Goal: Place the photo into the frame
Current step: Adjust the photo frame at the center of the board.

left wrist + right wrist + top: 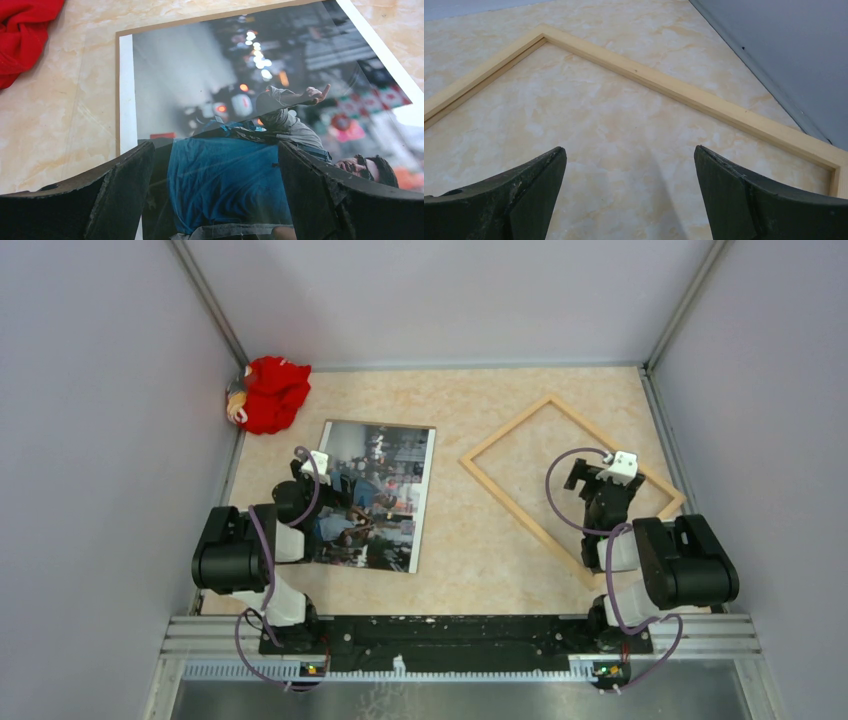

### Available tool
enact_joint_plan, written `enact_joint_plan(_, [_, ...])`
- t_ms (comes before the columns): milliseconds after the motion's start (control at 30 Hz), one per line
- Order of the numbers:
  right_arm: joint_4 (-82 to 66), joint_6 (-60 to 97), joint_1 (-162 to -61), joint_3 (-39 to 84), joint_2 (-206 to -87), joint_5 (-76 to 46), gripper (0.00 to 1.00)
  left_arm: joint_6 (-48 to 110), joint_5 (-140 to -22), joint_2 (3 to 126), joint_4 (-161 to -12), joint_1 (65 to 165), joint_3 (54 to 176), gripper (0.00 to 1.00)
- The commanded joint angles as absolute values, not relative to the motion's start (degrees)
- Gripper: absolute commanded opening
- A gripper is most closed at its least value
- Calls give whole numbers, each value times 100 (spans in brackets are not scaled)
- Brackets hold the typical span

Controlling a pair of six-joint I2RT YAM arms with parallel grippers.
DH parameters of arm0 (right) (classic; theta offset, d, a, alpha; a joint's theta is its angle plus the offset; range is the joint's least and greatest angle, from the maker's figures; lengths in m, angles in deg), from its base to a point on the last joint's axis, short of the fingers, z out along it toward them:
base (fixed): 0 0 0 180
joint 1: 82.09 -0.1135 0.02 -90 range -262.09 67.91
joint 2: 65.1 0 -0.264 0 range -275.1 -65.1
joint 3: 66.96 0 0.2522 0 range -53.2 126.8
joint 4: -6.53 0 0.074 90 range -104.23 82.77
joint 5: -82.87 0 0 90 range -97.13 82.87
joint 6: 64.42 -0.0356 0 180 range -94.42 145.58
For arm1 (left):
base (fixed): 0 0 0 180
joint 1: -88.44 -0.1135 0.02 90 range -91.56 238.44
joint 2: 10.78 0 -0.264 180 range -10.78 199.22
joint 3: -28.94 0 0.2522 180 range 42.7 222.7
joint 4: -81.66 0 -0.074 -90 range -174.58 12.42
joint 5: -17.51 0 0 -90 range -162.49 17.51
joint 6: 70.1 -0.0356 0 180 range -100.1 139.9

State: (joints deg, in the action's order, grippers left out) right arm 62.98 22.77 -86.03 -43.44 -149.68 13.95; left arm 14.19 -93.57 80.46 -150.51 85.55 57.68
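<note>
The photo (385, 490), a print of a street crowd in blue and dark tones, lies flat and face up on the left half of the table. My left gripper (318, 480) hovers open just over its near-left part. In the left wrist view, that gripper (215, 147) has the photo (200, 75) filling the gap between its wide-apart fingers, and nothing is held. The frame (505, 429), thin light wood, lies empty and turned at an angle on the right. My right gripper (592, 478) is open over the bare table inside it. The right wrist view shows this gripper (628, 148) facing the frame's (674, 89) far corner.
A red cloth bundle (272, 392) sits in the far left corner, also seen beside the photo (22, 35). A thin brown board edge (200, 19) shows under the photo's far side. Grey walls enclose the table, and a metal rail (450, 635) runs along the near edge.
</note>
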Motion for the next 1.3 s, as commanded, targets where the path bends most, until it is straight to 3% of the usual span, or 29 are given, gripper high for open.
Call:
enact_joint_plan(0, [6484, 2219, -8581, -4380, -14772, 1354, 99, 1376, -9334, 7886, -15334, 8580, 5773, 99])
enact_joint_plan(133, [4595, 2227, -8629, -3899, -13517, 1231, 99, 1546, -9220, 7614, -14555, 8538, 6224, 99])
enact_joint_plan(267, [2254, 748, -8606, -3159, -12386, 1890, 99, 1385, -9298, 7349, -11838, 8434, 7537, 99])
enact_joint_plan(333, [2065, 258, -8578, -3151, -12103, 1871, 99, 1331, -9440, 7312, -11153, 8333, 7980, 99])
enact_joint_plan(400, [1461, -969, -8170, -3026, -11868, 1046, 99, 1335, -9666, 7250, -10583, 8241, 8342, 99])
enact_joint_plan(467, [1613, -805, -7968, -2887, -11948, -403, 99, 1402, -9830, 7176, -10186, 8185, 8621, 99])
enact_joint_plan(533, [923, -584, -8149, -2367, -12222, -675, 99, 1450, -10041, 7142, -9838, 8143, 8860, 99])
enact_joint_plan(733, [-1009, 607, -9548, -1186, -13228, -75, 99, 1421, -10401, 7367, -8441, 8134, 9707, 99])
enact_joint_plan(900, [-1161, 751, -10403, -1333, -13597, 271, 98, 1115, -10561, 7555, -7429, 8133, 10166, 99])
enact_joint_plan(1000, [-1165, 712, -10747, -1358, -14037, 451, 91, 875, -10627, 7567, -7155, 8133, 10211, 99])
enact_joint_plan(1267, [-1401, 705, -11159, -1290, -14634, 506, 89, 693, -10866, 7535, -6861, 8137, 10306, 99])
